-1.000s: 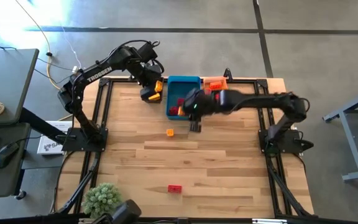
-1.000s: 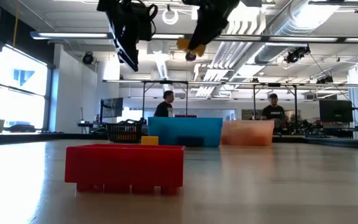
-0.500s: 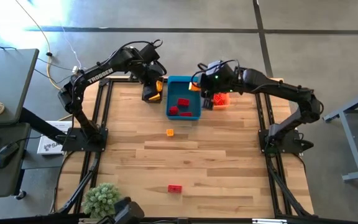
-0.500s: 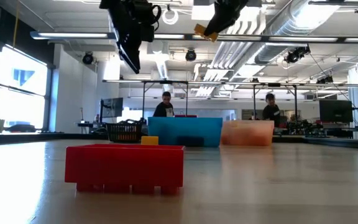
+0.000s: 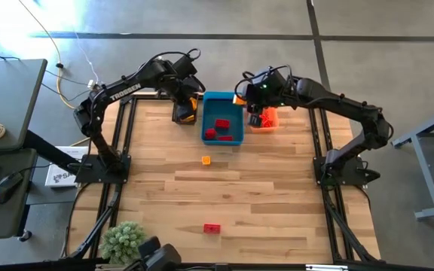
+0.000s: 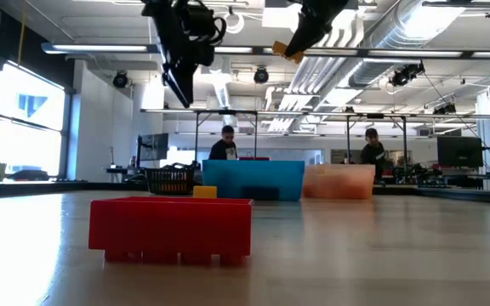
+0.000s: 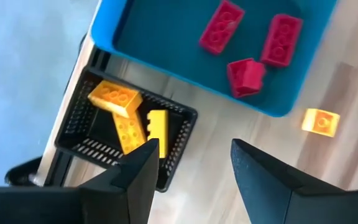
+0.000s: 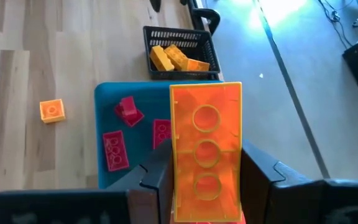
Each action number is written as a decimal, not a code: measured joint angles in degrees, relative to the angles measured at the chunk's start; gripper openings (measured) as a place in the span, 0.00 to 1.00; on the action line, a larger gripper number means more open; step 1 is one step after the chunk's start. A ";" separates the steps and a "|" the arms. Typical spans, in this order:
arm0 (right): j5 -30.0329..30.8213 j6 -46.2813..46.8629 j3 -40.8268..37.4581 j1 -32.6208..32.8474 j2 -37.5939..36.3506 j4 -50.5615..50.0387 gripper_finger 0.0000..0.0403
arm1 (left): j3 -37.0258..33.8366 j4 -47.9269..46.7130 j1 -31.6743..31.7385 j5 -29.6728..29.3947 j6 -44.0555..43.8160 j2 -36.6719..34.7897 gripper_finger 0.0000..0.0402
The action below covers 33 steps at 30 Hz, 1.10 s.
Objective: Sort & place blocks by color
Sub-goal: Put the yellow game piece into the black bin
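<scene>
over the far edge of the table, the right gripper [image 5: 256,105] hung by the blue bin's far right corner, its fingers pinched on an orange block [image 8: 206,152] held upright between them. a second earlier that arm had been stretched low across the blue bin toward the table's middle; half a second earlier it had already swung back and up to the bins, and since then it had barely shifted. from that i judged the carry was done and the block was ready to be handed to the left gripper, though no release had begun.

the left gripper [image 7: 188,165] hovered over the black bin [image 5: 186,111] with its fingers spread and nothing between them. it had hardly moved over the second. the black bin held three yellow blocks [image 7: 115,99], which suggested that arm's last drop was finished.

the blue bin [image 5: 223,99] held three red blocks [image 5: 221,125], unchanged. two pieces remained loose on the table: a small orange block [image 5: 206,159] near the middle, just beyond the blue bin's near side, and a red block [image 5: 212,228] well apart toward the near edge, large in the low view. neither had moved. by my reckoning the sorting was mostly done, with those two left after this block.
</scene>
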 joint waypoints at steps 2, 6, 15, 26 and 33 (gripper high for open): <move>-1.12 0.00 0.00 -0.75 0.00 0.06 0.26 | 0.00 0.01 -0.25 -1.68 -1.50 1.09 0.49; -4.78 1.56 0.00 -2.41 0.04 1.57 0.26 | 0.00 0.02 -0.41 -2.38 -2.63 2.35 0.54; -13.87 7.95 0.00 -5.20 0.07 6.12 0.26 | 0.00 8.83 0.40 17.62 0.00 2.36 0.58; -23.03 16.13 0.00 -5.50 0.07 15.07 0.26 | 0.00 20.60 1.21 42.85 8.70 2.05 0.58; -24.77 23.11 0.00 -4.02 0.07 17.61 0.26 | 0.00 28.67 1.26 52.08 8.60 2.05 0.58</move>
